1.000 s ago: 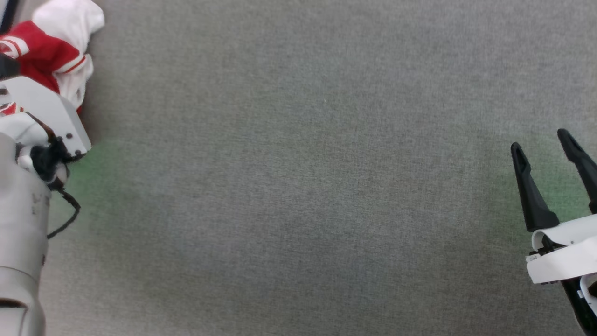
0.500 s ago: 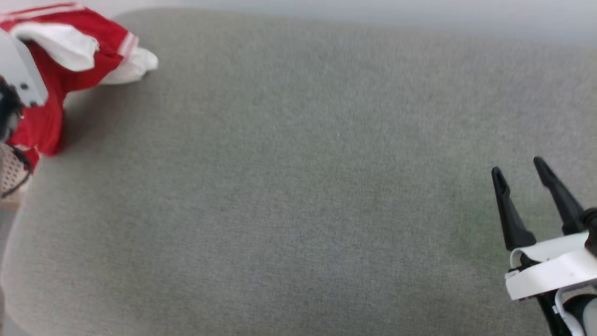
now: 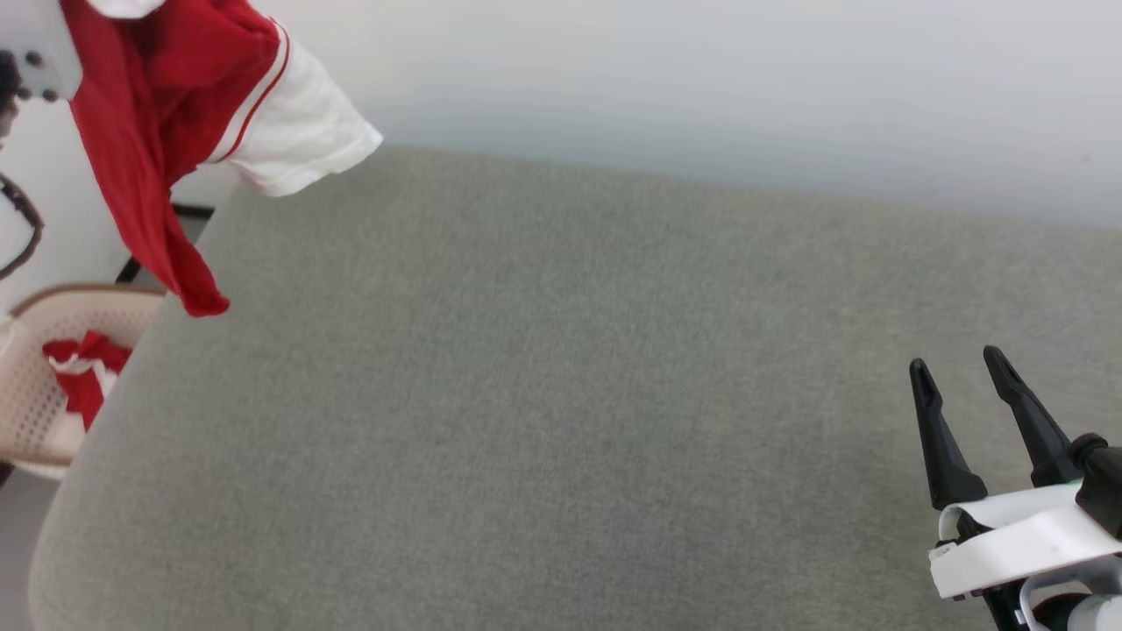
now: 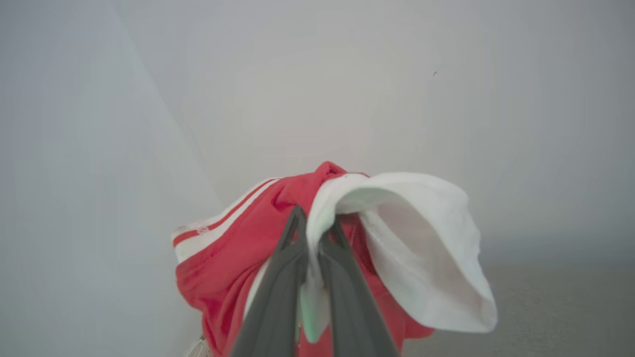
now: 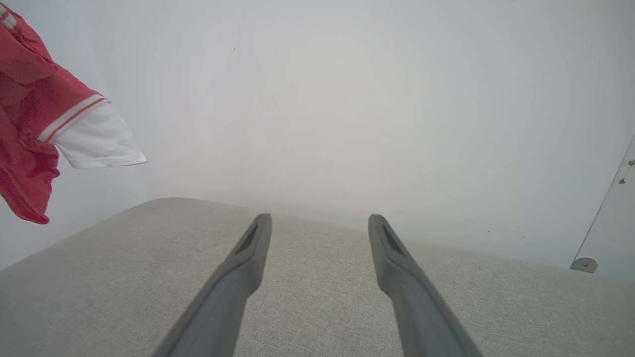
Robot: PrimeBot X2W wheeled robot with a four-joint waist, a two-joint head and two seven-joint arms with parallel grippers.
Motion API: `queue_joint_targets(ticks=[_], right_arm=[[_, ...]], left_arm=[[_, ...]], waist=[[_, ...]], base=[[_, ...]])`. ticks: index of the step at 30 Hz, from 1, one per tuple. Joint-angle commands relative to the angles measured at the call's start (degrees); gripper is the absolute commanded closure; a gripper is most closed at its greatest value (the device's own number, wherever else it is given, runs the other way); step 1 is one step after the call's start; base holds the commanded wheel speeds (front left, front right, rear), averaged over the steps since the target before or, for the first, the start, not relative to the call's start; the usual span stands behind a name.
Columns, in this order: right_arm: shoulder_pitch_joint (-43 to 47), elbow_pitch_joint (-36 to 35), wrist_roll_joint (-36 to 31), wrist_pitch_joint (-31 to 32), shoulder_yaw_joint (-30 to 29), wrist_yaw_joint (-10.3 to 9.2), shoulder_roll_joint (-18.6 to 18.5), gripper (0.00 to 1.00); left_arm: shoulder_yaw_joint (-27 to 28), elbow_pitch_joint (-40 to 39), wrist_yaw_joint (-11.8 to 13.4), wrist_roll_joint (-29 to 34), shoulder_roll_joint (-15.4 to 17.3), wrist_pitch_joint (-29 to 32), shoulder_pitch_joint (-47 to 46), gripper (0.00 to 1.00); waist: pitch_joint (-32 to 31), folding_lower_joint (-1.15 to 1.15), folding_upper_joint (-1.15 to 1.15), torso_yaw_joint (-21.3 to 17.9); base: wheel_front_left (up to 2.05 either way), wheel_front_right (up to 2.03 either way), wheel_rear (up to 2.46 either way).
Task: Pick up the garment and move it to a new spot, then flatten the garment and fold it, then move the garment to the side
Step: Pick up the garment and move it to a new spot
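Garment (image 3: 158, 131) hangs bunched above the table's (image 3: 561, 394) far left corner, left claw (image 4: 316, 218) pinched shut on a thin fold; right claw (image 3: 955, 359) open, empty, over the table's near right. Risk: fold slips, garment drops off the table edge.

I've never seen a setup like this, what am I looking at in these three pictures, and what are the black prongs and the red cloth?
This is a two-armed robot. One picture comes from a camera on its head, looking down at a grey padded surface. The other two come from cameras on its wrists, looking along each gripper's two dark fingers, your prongs. The left gripper is shut on the garment, a red and white shirt hanging near the surface's far left corner. The right gripper is open and holds nothing. Beside the surface, a pale basket holds another red-and-white cloth.
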Motion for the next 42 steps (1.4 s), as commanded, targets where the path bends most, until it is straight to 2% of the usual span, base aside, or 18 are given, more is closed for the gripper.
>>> queue_joint_targets(ticks=[1, 13, 22, 29, 36, 42], right_arm=[[0.8, 0.1, -0.1, -0.2, -0.2, 0.03, 0.2, 0.00], [2.2, 0.3, -1.3, -0.4, -5.1, 0.03, 0.3, 0.00], [3.4, 1.3, -2.7, -0.3, -10.2, 0.03, -0.3, 0.00], [4.2, 1.9, -3.5, -0.4, -12.9, 0.03, 0.8, 0.00], [5.3, 2.7, -3.9, -0.6, -13.7, 0.03, 2.8, 0.00], [5.6, 4.1, -3.6, -1.5, -13.2, 0.03, 3.9, 0.00]], left_arm=[[-0.3, -1.1, -0.2, -0.5, 0.2, 0.3, -0.2, 1.00], [-2.3, -17.1, 0.0, -5.0, 0.8, 9.6, 4.6, 1.00], [-3.0, -33.4, 4.0, -7.6, 0.0, 17.0, 11.6, 1.00], [-5.1, -43.9, 7.4, -8.7, -2.0, 21.7, 16.6, 1.00], [-8.7, -50.6, 10.3, -9.1, -4.3, 25.0, 23.2, 1.00], [-11.5, -52.5, 11.6, -10.3, -5.4, 26.3, 30.2, 1.00]], waist=[[-2.9, 0.00, 0.00, -1.2], [-5.5, 0.00, 0.00, -7.4], [-5.1, 0.00, 0.00, -13.6], [-4.3, 0.00, 0.00, -17.9], [-3.6, 0.00, 0.00, -21.0], [-2.9, 0.00, 0.00, -22.6]], base=[[0.00, 0.00, 0.00], [0.00, 0.00, 0.00], [0.00, 0.00, 0.00], [0.00, 0.00, 0.00], [0.00, 0.00, 0.00], [0.00, 0.00, 0.00]])
